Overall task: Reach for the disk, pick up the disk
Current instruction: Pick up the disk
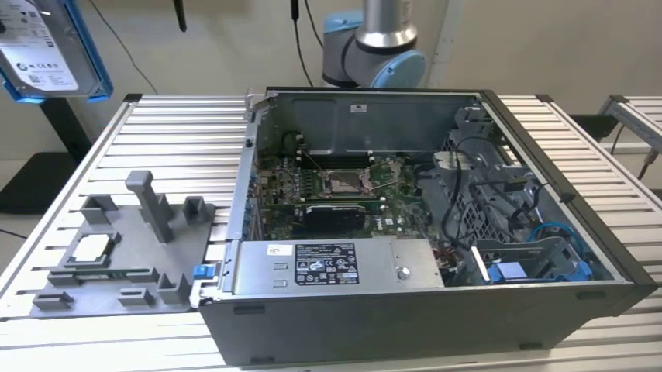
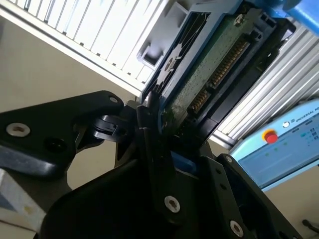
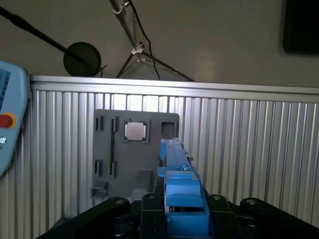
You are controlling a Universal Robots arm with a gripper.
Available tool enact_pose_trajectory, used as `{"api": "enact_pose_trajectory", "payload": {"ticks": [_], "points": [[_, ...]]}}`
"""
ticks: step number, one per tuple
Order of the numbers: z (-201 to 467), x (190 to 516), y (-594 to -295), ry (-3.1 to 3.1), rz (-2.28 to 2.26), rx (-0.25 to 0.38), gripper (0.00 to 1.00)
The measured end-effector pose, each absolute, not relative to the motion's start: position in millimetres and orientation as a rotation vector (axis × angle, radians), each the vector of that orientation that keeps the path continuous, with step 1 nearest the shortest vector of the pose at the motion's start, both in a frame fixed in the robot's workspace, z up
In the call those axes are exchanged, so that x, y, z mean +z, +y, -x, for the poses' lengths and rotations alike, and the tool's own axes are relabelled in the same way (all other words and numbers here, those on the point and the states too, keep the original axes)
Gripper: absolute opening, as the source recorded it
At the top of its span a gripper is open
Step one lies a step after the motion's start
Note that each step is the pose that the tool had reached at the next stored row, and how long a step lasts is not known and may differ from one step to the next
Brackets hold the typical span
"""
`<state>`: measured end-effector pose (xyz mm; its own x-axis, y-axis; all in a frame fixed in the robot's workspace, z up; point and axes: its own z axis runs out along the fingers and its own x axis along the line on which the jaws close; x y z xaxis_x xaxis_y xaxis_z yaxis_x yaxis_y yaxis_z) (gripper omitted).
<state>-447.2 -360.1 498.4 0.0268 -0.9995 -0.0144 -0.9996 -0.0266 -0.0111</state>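
Black jaws are closed on the disk (image 2: 209,64); in both wrist views it stands on edge between them, its blue frame (image 3: 182,199) pinched. Well below the jaws lie the bench (image 3: 249,149) and the grey holder (image 3: 127,159), apart from the disk. I judge that reaching and picking up are both done.

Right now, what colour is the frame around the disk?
Bright blue; it shows best in the exterior view, edging the disk.

The ribbed metal table (image 1: 176,132) bears a grey fixture (image 1: 124,236) beside an open computer case (image 1: 414,322).
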Motion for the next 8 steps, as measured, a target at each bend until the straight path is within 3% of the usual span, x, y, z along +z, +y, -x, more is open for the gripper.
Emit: {"api": "enact_pose_trajectory", "payload": {"ticks": [8], "points": [[427,498,-360,2.179,2.238,0.005,0.00]]}}
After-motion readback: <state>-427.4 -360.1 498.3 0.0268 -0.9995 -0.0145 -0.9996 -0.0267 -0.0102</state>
